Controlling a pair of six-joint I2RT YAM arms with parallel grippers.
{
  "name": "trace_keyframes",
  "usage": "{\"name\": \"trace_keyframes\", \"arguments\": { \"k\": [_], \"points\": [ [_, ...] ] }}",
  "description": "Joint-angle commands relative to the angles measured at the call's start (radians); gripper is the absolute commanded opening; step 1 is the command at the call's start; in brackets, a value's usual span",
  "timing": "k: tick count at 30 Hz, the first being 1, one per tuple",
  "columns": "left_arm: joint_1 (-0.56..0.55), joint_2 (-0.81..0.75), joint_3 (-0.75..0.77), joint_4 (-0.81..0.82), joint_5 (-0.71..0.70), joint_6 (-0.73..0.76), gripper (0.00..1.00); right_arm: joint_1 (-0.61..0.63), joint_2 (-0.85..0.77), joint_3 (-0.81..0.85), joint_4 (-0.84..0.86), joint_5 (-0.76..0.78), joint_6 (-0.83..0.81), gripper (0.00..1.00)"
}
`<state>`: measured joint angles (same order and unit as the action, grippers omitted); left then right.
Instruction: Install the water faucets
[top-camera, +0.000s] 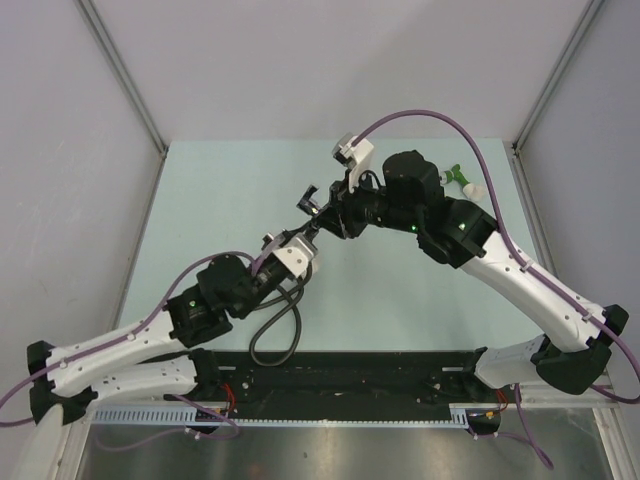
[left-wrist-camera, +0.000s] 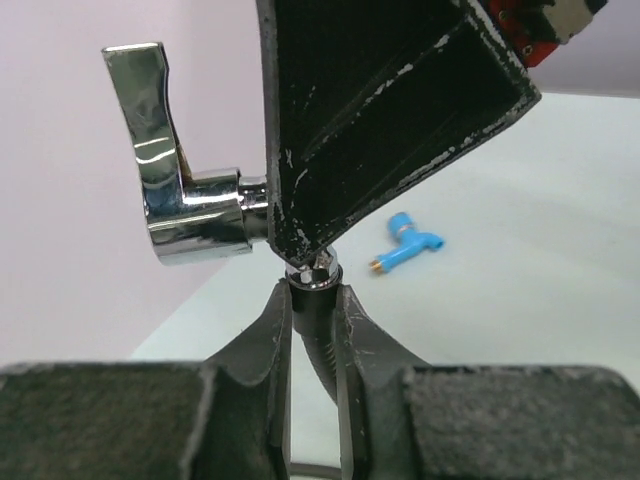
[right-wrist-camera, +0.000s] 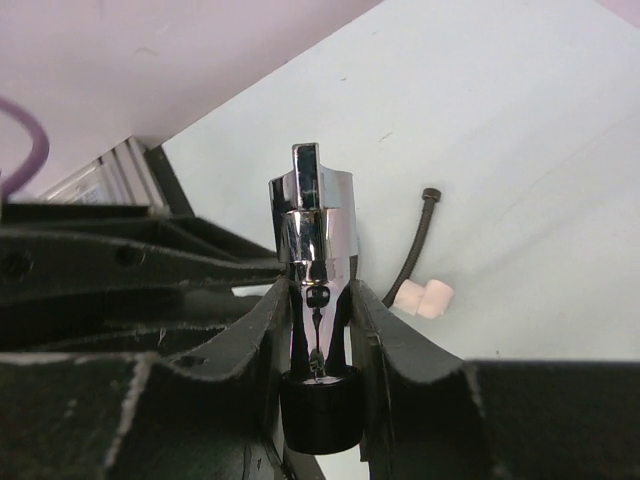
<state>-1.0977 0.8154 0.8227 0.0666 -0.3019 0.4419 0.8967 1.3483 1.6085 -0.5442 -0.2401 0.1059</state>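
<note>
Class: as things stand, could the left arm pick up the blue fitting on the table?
Probably not yet. The left gripper is shut on the hose end, pressed against the faucet; the blue fitting lies in the open beyond.

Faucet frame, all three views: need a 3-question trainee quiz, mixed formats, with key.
1. True or false: the right gripper is shut on the chrome faucet.
2. In the left wrist view, what colour is the small fitting lying on the table? A red, B blue, C yellow.
3. Fill in: the left gripper is shut on the end of the black ___.
Key: 1 true; 2 B; 3 hose.
</note>
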Motion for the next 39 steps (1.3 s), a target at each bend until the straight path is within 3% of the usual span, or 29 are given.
{"name": "trace_keyframes", "arguments": {
  "k": [1,3,4,5,8,14,20,21,24,27,31,39],
  "points": [
    [-0.108,0.079,0.004,0.285,-0.324,0.096,0.03,0.025,0.000,0.002,0.095,0.065,0.106,0.00],
    [-0.135,0.103,0.006,0.314,-0.330,0.115,0.19,0.022,-0.015,-0.018,0.111,0.071,0.101,0.00],
    [-0.136,0.099,0.004,0.314,-0.292,0.104,0.34,0.016,-0.021,-0.022,0.121,0.067,0.100,0.00],
    [-0.136,0.091,0.000,0.308,-0.263,0.087,0.40,0.012,-0.032,-0.024,0.124,0.059,0.095,0.00],
    [-0.102,0.016,-0.031,0.274,-0.076,0.035,0.52,-0.013,-0.055,-0.030,0.128,0.033,0.060,0.00],
    [0.093,-0.116,-0.017,0.113,0.310,-0.121,0.70,-0.085,-0.112,-0.056,0.150,-0.073,-0.008,0.00],
    [0.341,-0.104,0.045,-0.030,0.702,-0.235,0.75,-0.131,-0.138,-0.061,0.162,-0.209,-0.086,0.00],
    [0.396,-0.082,0.055,-0.039,0.848,-0.264,0.76,-0.136,-0.140,-0.059,0.162,-0.238,-0.095,0.00],
    [0.481,-0.012,0.098,-0.041,1.097,-0.333,0.77,-0.140,-0.144,-0.059,0.159,-0.283,-0.135,0.00],
    [0.513,0.059,0.130,-0.015,1.188,-0.380,0.75,-0.140,-0.144,-0.061,0.148,-0.362,-0.162,0.00],
    [0.525,0.106,0.130,0.088,1.204,-0.427,0.74,-0.139,-0.147,-0.068,0.145,-0.412,-0.179,0.00],
    [0.535,0.203,0.165,0.145,1.274,-0.508,0.65,-0.137,-0.152,-0.076,0.138,-0.439,-0.202,0.00]
  ]
}}
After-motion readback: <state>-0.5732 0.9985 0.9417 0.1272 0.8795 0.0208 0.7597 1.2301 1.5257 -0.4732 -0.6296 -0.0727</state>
